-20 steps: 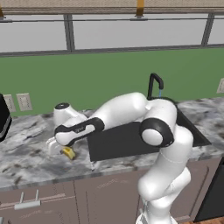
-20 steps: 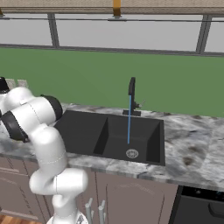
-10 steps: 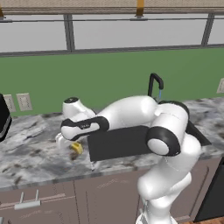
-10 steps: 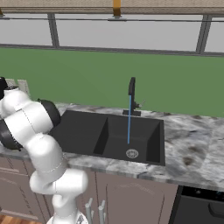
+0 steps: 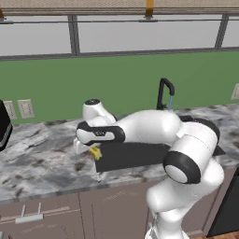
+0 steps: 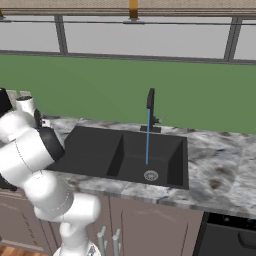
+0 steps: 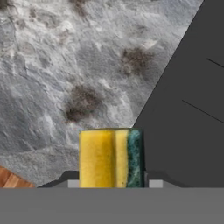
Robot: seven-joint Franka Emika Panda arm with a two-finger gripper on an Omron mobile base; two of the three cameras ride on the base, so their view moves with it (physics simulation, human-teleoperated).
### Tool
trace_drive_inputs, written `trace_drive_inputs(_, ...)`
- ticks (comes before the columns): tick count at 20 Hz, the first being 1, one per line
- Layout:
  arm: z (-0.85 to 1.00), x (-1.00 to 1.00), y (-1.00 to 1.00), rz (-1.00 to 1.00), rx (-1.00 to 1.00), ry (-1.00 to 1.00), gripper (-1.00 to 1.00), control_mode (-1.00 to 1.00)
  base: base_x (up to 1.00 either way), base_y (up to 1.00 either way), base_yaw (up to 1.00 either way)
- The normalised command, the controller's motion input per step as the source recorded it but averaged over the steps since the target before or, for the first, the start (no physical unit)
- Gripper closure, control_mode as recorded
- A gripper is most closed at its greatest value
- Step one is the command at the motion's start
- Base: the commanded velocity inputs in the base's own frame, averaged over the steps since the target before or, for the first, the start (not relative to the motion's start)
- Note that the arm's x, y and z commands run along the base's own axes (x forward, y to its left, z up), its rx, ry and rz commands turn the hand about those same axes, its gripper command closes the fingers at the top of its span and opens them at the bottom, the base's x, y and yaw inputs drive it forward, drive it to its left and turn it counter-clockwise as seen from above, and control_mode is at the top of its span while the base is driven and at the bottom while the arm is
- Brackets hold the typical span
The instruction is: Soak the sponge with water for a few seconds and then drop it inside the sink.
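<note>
Grey marbled stone makes up the counter (image 5: pixel 42 158), which runs below a green wall and a long strip of window. Set into it is the sink (image 6: pixel 100 150), a dark, nearly black single basin with a flat drainboard on its left and a small round silver drain (image 6: pixel 151 175) in the bowl. At the back rim stands the black faucet (image 6: pixel 150 100), and from it the water (image 6: pixel 147 137) falls as a thin light-blue stream straight down toward the drain. White and dark-jointed, the arm (image 5: pixel 154 128) reaches leftward across the basin, and its gripper (image 5: pixel 94 153) hangs over the counter just beside the sink's left edge. Between the fingers sits the sponge (image 7: pixel 111 157), yellow with a dark green layer along one side; the jaws are clamped on it from both sides. From the hand view the sponge appears above the line where stone meets the dark sink, with the marbled counter to one side and the sink's black surface to the other. From the left base view it shows as a small yellow patch under the hand, well apart from the stream.
</note>
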Motion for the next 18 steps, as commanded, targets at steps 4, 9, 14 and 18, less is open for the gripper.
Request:
trace_drive_inputs(4,0.08,0.06,-0.75,-0.05,0.03,0.00,1.00,-1.00,0.00,0.00,0.00)
trace_drive_inputs(9,0.08,0.03,-0.78,-0.06,0.02,0.00,1.00,-1.00,0.00,0.00,0.00)
trace_drive_inputs(14,0.07,0.06,-0.81,-0.05,0.02,0.00,1.00,-1.00,0.00,0.00,0.00)
trace_drive_inputs(18,0.06,0.06,-0.80,-0.03,0.01,0.00,1.00,-1.00,0.00,0.00,0.00)
